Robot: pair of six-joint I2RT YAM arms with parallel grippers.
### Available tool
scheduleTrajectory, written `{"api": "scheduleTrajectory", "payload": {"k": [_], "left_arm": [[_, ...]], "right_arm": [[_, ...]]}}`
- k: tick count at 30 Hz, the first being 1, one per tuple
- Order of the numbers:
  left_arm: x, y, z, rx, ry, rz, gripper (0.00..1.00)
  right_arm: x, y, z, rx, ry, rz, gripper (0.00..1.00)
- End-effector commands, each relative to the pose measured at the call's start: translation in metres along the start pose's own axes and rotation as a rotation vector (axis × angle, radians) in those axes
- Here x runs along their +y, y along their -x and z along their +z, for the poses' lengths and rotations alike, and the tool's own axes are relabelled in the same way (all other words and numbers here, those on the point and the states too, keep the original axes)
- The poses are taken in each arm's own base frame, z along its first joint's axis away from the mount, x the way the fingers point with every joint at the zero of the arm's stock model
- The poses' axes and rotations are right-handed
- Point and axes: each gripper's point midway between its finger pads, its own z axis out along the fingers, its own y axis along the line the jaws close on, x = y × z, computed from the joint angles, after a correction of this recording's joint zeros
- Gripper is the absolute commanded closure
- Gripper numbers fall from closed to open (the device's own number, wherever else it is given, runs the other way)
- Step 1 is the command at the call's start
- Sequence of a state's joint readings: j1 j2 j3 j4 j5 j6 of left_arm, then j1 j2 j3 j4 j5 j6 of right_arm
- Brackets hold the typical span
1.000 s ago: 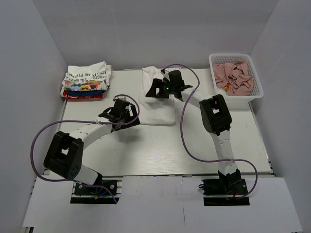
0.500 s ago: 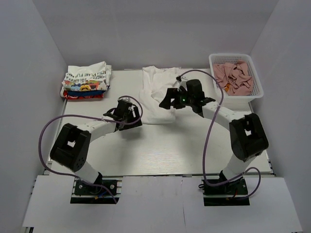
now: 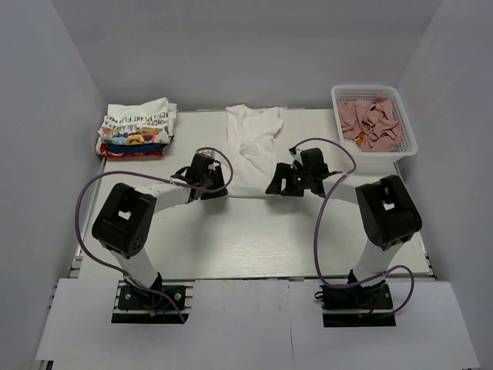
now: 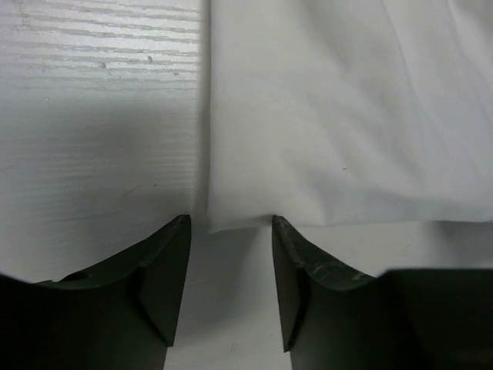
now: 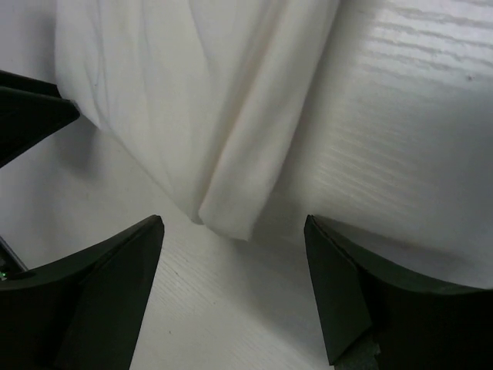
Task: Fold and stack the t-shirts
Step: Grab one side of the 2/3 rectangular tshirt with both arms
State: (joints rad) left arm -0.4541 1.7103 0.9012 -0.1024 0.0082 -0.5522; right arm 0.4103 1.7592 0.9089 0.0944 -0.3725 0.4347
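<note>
Likely the first trouble would come on the left. The left gripper point(image 4: 230, 220) stands with its jaws spread around the near left corner of the white t-shirt point(image 3: 250, 146), and only the very tip of that corner lies between the fingers. If they shut from here, they could pinch a single layer or miss the cloth altogether, and the folded layers would slide apart on lifting. The right gripper point(image 5: 233, 220) is spread wider and straddles the near right corner, where the edge is rolled thick. A bite there might catch the roll unevenly, and one corner rising without the other would skew the fold. Neither gripper holds anything.

The folded t-shirts point(image 3: 135, 129) sit as a neat pile at the far left corner of the table point(image 3: 254, 239), a lettered white one on top, colourful print and red beneath. The white t-shirt lies mid-table, well apart from the pile, folded into a long strip running away from the arms. It is smooth near the hem, rumpled and wider at the far end, and looks soft and limp.
</note>
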Motion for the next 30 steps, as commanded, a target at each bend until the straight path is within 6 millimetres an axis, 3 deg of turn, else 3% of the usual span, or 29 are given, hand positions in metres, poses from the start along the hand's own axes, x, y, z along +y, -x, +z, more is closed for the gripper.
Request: {"api": "scheduleTrajectory", "payload": {"k": [1,3,4,5,7,8,9,11,12,16,17,19,20,21,22,24,25,28,30], "left_arm": [[0.0,-0.002,0.004,0.016,-0.006,0.018,0.46],[-0.002,0.001,0.008,0.01,-0.01,0.019,0.5],[0.0,-0.002,0.011,0.021,-0.003,0.018,0.52],[0.005,-0.004,0.015,0.028,0.02,0.018,0.61],[0.007,-0.002,0.016,0.026,0.037,0.019,0.72],[0.006,-0.002,0.02,0.03,0.039,0.019,0.89],[0.006,0.0,0.022,0.03,0.039,0.019,0.99],[0.009,-0.006,0.024,0.048,0.05,0.019,1.0],[0.011,-0.005,0.024,0.04,0.063,0.019,1.0],[0.02,-0.007,0.007,-0.001,0.086,0.001,1.0],[0.02,-0.003,-0.004,-0.039,0.073,0.0,1.0],[0.02,-0.013,-0.018,-0.053,0.073,0.018,1.0],[0.02,-0.013,-0.026,-0.063,0.083,0.034,1.0],[0.009,-0.011,-0.038,-0.062,0.032,0.034,1.0],[0.003,-0.019,-0.043,-0.033,-0.003,0.041,1.0],[-0.01,-0.036,-0.054,0.02,-0.061,0.064,1.0],[-0.016,-0.037,-0.064,0.021,-0.098,0.065,1.0],[-0.032,-0.044,-0.086,0.027,-0.156,0.083,1.0],[-0.043,-0.031,-0.112,-0.038,-0.208,0.09,1.0]], "right_arm": [[0.004,0.012,0.011,-0.013,0.055,0.006,0.27],[0.003,0.012,0.013,-0.01,0.062,0.013,0.32],[0.001,0.01,0.017,0.0,0.065,0.021,0.41],[0.002,0.009,0.017,0.002,0.068,0.023,0.46],[0.0,0.008,0.018,0.007,0.072,0.019,0.56],[0.001,0.007,0.018,0.01,0.077,0.019,0.7],[0.0,0.006,0.019,0.013,0.072,0.019,0.77],[-0.004,0.002,0.02,0.019,0.061,0.02,0.97],[-0.005,0.002,0.019,0.024,0.053,0.026,1.0],[-0.012,-0.006,0.007,0.029,0.014,0.029,1.0],[-0.006,-0.001,-0.003,0.004,0.015,-0.002,1.0],[-0.011,-0.021,-0.012,0.05,-0.011,-0.01,1.0],[-0.005,-0.015,-0.025,0.018,-0.019,-0.032,1.0],[-0.006,-0.018,-0.029,0.019,-0.031,-0.032,1.0],[-0.006,-0.036,-0.039,0.066,-0.039,-0.024,1.0],[0.005,-0.038,-0.054,0.059,-0.016,-0.057,1.0],[0.001,-0.058,-0.06,0.109,-0.028,-0.036,1.0],[0.018,-0.062,-0.082,0.099,-0.002,-0.058,1.0],[0.035,-0.051,-0.099,0.056,0.025,-0.09,1.0]]}}
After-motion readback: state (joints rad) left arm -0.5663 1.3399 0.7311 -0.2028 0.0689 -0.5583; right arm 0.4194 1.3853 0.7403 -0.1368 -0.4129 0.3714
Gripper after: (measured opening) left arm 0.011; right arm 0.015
